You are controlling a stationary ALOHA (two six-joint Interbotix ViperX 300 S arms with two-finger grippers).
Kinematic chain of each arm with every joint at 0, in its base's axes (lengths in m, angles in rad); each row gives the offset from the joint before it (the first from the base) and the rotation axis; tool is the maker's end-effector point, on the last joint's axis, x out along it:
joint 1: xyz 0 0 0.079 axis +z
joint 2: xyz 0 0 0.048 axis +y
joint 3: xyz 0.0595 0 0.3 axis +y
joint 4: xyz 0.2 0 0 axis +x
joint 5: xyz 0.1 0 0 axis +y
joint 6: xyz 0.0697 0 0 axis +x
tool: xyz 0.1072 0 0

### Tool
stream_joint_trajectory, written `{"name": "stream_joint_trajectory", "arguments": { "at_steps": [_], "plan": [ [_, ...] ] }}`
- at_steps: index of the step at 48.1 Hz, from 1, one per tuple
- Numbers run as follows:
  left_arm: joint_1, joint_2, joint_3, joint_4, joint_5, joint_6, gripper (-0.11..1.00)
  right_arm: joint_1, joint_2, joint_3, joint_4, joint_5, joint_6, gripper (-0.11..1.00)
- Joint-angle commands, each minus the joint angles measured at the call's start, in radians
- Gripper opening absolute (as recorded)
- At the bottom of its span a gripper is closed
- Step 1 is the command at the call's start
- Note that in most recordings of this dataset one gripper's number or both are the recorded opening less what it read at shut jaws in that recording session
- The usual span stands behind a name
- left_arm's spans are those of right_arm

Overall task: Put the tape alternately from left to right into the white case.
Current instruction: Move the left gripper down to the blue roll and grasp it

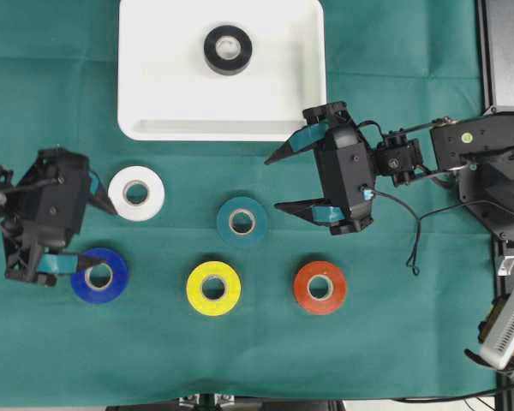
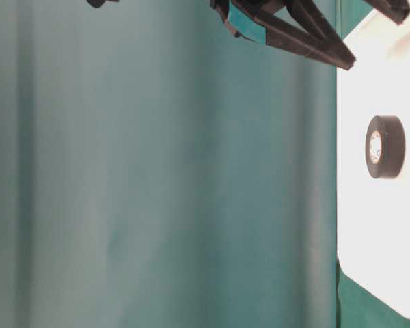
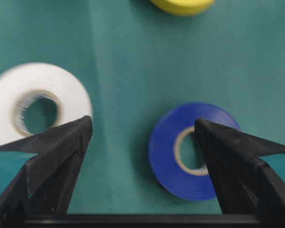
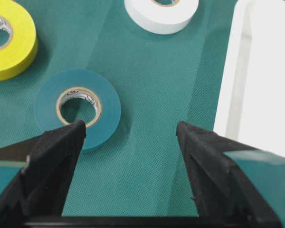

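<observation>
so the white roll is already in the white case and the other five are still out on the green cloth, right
Not quite: the roll lying in the white case is the black roll, as the overhead view shows. The white roll is still out on the green cloth, along with the teal, blue, yellow and red-orange ones, so five are indeed still outside.

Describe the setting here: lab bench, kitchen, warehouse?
Likely a robot lab bench: a flat green cloth-covered table, two black arms with open grippers, left and right, and glossy tape rolls laid out by a shallow white plastic tray that holds one black tape roll.
</observation>
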Motion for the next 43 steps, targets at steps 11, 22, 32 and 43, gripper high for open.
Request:
{"name": "stream_joint_trajectory", "arguments": {
  "at_steps": [11, 22, 32, 43],
  "plan": [
    [-0.037, 0.08, -0.034, -0.002, -0.005, -0.067, 0.59, 0.002, -0.006, -0.017, -0.002, -0.009, 0.003, 0.81],
    [-0.037, 0.152, -0.049, -0.002, -0.005, -0.069, 0.59, 0.003, -0.002, -0.017, 0.0, -0.009, 0.003, 0.81],
    [-0.037, 0.193, -0.058, -0.002, -0.005, -0.067, 0.59, 0.003, -0.002, -0.018, -0.002, -0.009, 0.003, 0.81],
    [-0.037, 0.233, -0.06, -0.002, -0.005, -0.069, 0.59, 0.003, -0.002, -0.017, -0.002, -0.009, 0.003, 0.81]
  ]
}}
